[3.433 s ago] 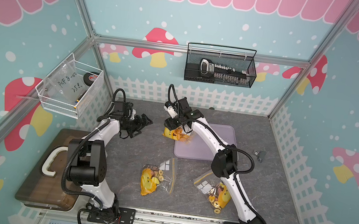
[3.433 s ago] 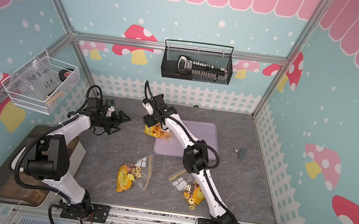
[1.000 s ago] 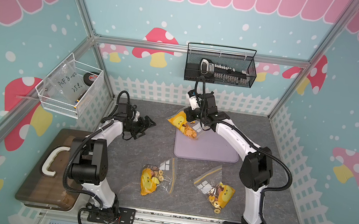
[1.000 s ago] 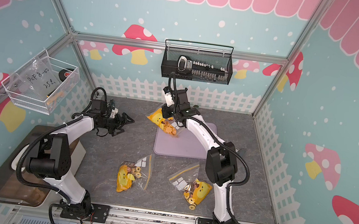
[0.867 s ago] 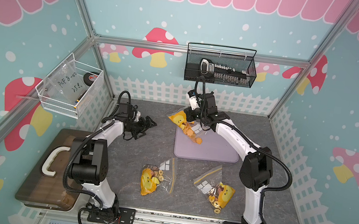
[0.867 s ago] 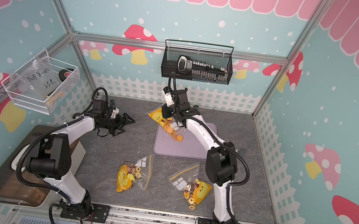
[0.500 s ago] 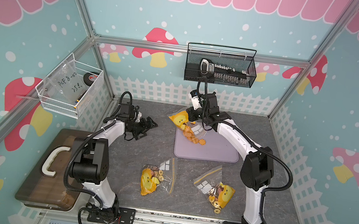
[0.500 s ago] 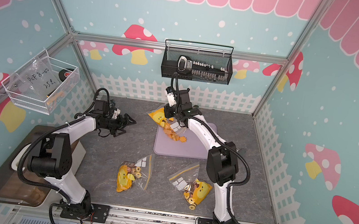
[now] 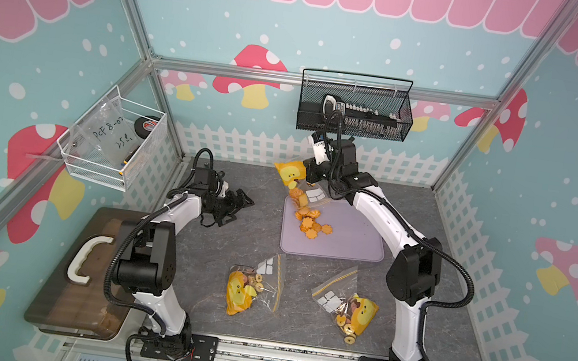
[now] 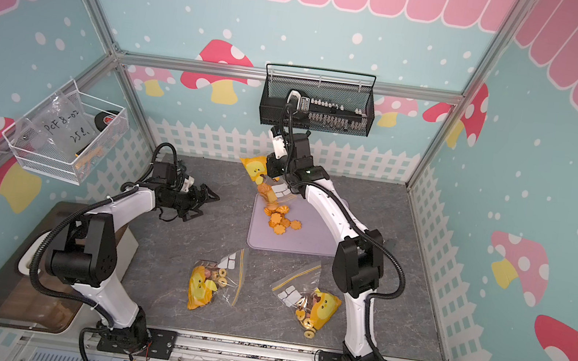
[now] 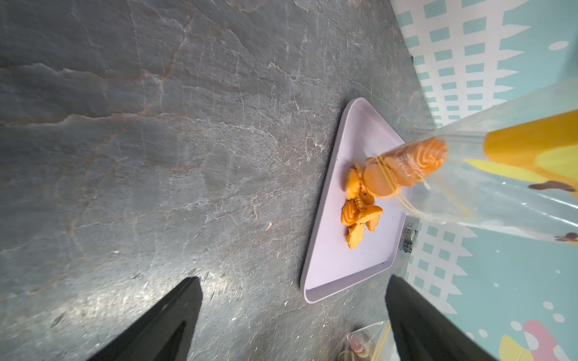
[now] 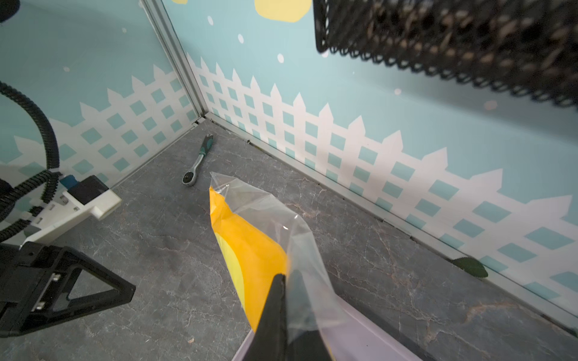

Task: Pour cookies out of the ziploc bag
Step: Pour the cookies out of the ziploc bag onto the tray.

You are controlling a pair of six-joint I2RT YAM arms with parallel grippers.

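Bag point(image 9: 290, 174): thin, limp, slippery film; right gripper point(image 9: 309, 179) pinches its raised closed end | cookies point(image 9: 312, 225): light, rigid; on tray point(image 9: 347, 247) | left gripper point(image 9: 241, 206): spread, empty

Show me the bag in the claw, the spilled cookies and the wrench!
bag point(image 9: 289, 172), a top view, its yellow print.
cookies point(image 9: 309, 224), a top view, middle of the pile.
wrench point(image 12: 197, 161), right wrist view, its shaft.

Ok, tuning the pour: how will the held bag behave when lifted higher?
Likely floppy: the bag sags from the right fingers' pinch, mouth drooping over the tray. Probably light: thin clear film. The cookies seem to slide out readily.
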